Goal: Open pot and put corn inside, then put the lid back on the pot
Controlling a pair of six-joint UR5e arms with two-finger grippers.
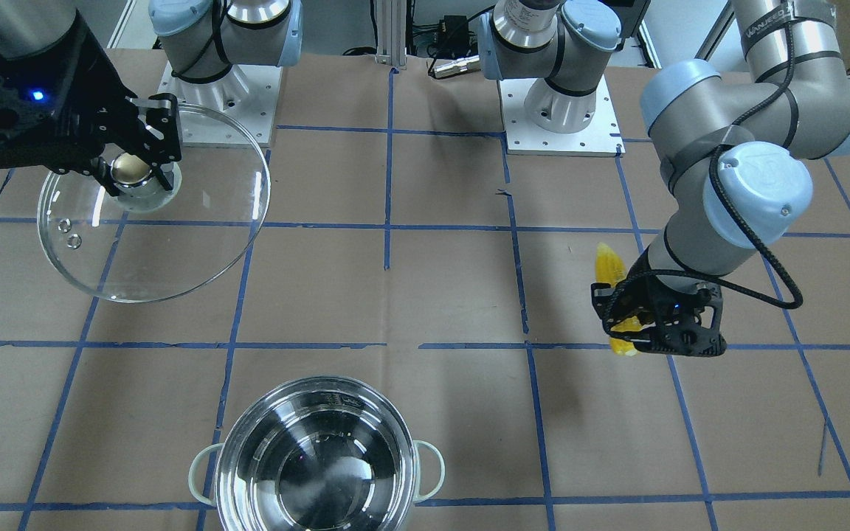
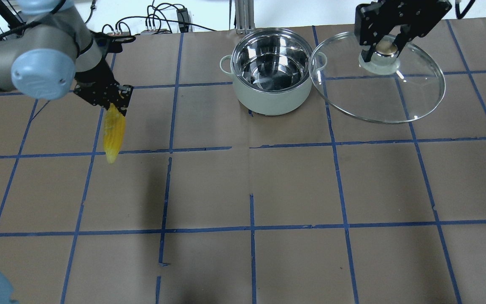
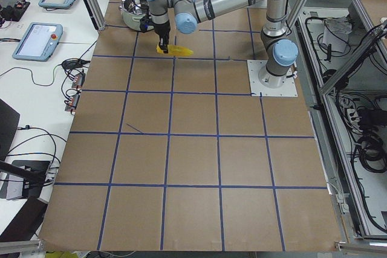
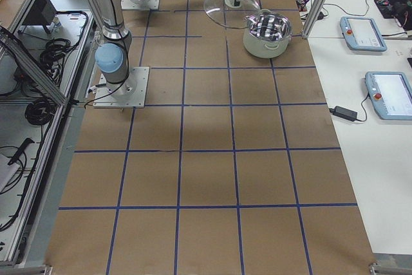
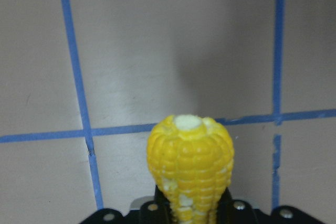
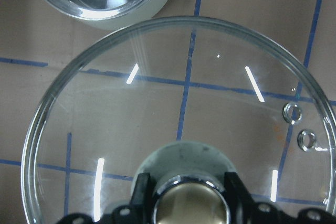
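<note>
The steel pot stands open and empty at the table's far middle; it also shows in the front view. My left gripper is shut on the yellow corn and holds it above the table, well left of the pot. The corn shows in the front view and in the left wrist view. My right gripper is shut on the knob of the glass lid and holds the lid lifted, just right of the pot. The lid shows in the front view and in the right wrist view.
Brown paper with a blue tape grid covers the table. Both arm bases stand on white plates at the robot's side. Operator panels lie beyond the table's far edge.
</note>
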